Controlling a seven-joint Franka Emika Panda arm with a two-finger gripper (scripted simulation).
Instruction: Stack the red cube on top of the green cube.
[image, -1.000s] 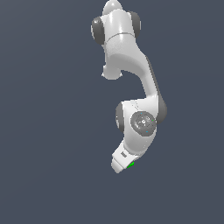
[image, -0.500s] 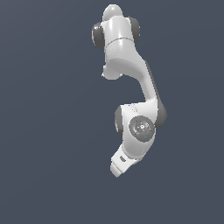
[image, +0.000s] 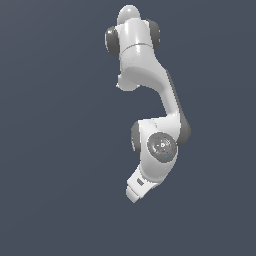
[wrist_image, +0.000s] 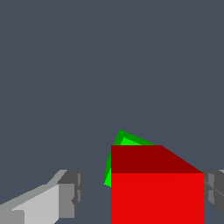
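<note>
Panda arm (image: 150, 100) fills the exterior view, white links with grey joints, hanging over a plain dark blue-grey floor (image: 55, 150). Its wrist end points toward the lower edge of that view, and the arm hides both cubes and the fingers there.

Wrist view: red cube (wrist_image: 156, 188) sits between the two grey fingertips of the gripper (wrist_image: 142, 192). One fingertip (wrist_image: 71, 192) stands clearly apart from the cube's near face, with floor visible in the gap. The other fingertip (wrist_image: 215, 190) is just beside the cube's opposite face, at the frame edge; contact there is too close to call. So the jaws are spread wider than the cube and nothing shows a firm grasp on it.

Green cube (wrist_image: 120, 151) is partly hidden behind the red cube, only a rotated corner and edge showing past the red cube's top face. Cannot tell from this angle whether the red cube rests on it or just sits in front of it.
</note>
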